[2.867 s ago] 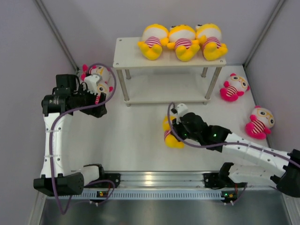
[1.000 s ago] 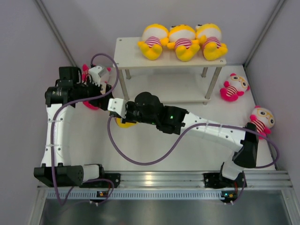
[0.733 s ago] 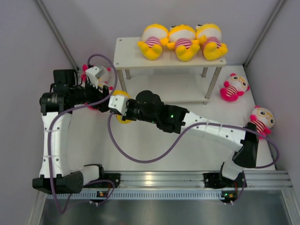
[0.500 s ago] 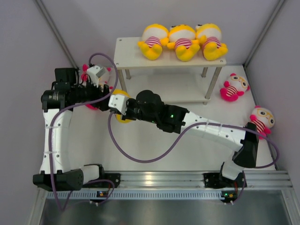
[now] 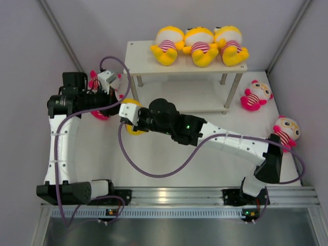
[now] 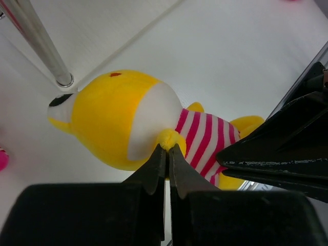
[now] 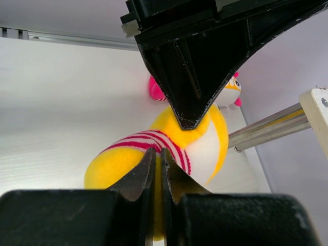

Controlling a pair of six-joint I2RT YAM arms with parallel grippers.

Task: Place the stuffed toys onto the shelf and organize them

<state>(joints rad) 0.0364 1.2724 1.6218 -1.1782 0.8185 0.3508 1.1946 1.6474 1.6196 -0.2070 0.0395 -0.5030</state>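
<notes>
While left gripper (image 6: 166, 149) pinches doll (image 6: 110, 118), right gripper (image 7: 158, 155) does.

Three yellow dolls (image 5: 199, 45) atop shelf (image 5: 139, 59), fourth doll (image 6: 115, 115) pinched

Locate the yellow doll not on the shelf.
In the top view, left of centre, the yellow doll is pinched between the left gripper and right gripper, beside the shelf's front-left leg.

The right gripper (image 7: 158, 154) has carried the yellow doll (image 6: 118, 118) from the middle of the table over to the left, near the front left leg (image 6: 43, 43) of the shelf (image 5: 143, 61). The left gripper (image 6: 166, 149), wide open one second ago, has now closed on a small yellow limb of this doll.
</notes>
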